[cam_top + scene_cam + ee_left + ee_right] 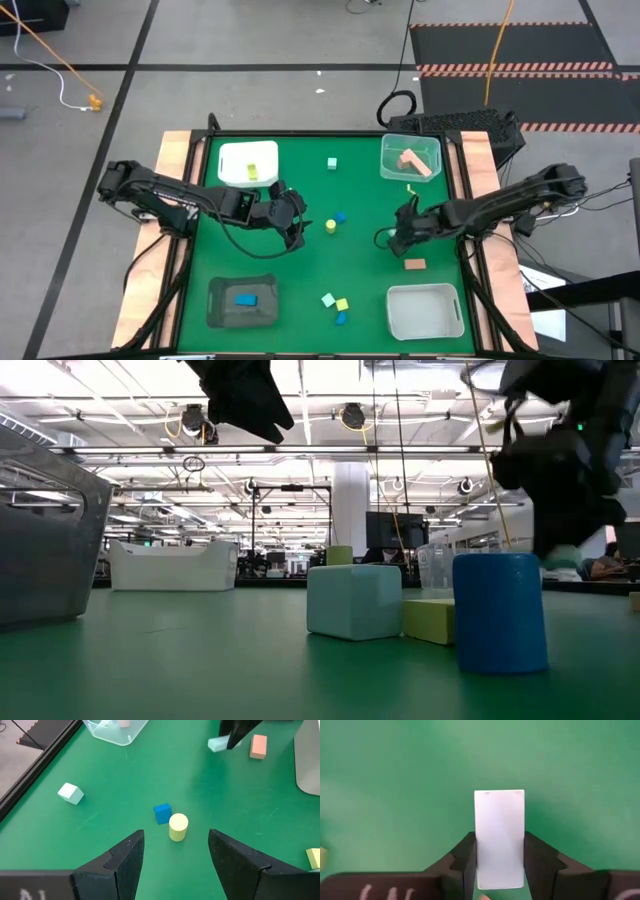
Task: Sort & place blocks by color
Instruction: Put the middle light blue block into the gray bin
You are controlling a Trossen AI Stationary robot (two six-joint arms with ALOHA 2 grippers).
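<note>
Right gripper [500, 870] holds a pale mint bar [499, 837] above the green bench [360, 270], right of centre. Its fingers [465, 857] pinch the bar's long sides squarely.

Judgement: carry it level to the white tray [425, 310] and release low.

Left gripper [175, 857] hovers before the yellow cylinder [178, 827] and blue cube [162, 813], fingers part open and empty; it should centre on one block only.

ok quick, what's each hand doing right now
Left hand: open, empty, hovering near the yellow cylinder and blue cube.
Right hand: shut on a mint block, off the table.
</note>
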